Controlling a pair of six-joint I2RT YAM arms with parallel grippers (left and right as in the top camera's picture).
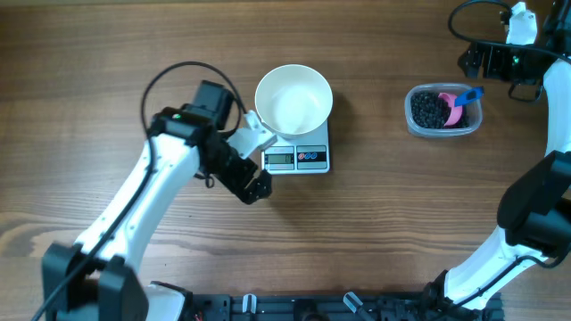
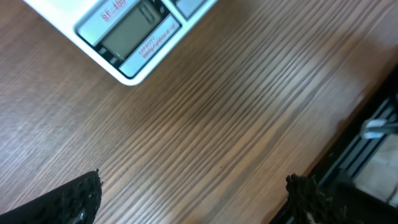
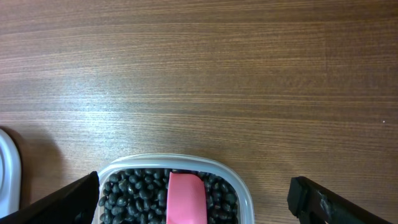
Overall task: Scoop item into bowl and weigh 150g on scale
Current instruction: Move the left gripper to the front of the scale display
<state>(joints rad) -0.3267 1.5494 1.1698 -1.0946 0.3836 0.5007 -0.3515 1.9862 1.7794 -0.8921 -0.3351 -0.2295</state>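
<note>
The white bowl (image 1: 293, 98) stands on the white scale (image 1: 297, 157), and I see nothing inside it. My left gripper (image 1: 257, 185) hovers open just left of the scale's front. In the left wrist view it (image 2: 193, 202) holds nothing over bare wood, with the scale's display (image 2: 134, 34) ahead. The black beans (image 1: 430, 109) fill a clear tub (image 1: 443, 130) at the right, with a pink scoop (image 1: 459, 104) lying in them. My right gripper (image 1: 482, 60) is open behind the tub. The right wrist view shows it (image 3: 196, 205) open above the beans (image 3: 137, 193) and the scoop (image 3: 185, 196).
The wooden table (image 1: 375, 223) stretches between the scale and the tub. Black cables (image 1: 183, 71) loop around the left arm. Rails and fixtures run along the table's front edge (image 1: 294, 308). A white rim (image 3: 6, 168) shows at the left edge of the right wrist view.
</note>
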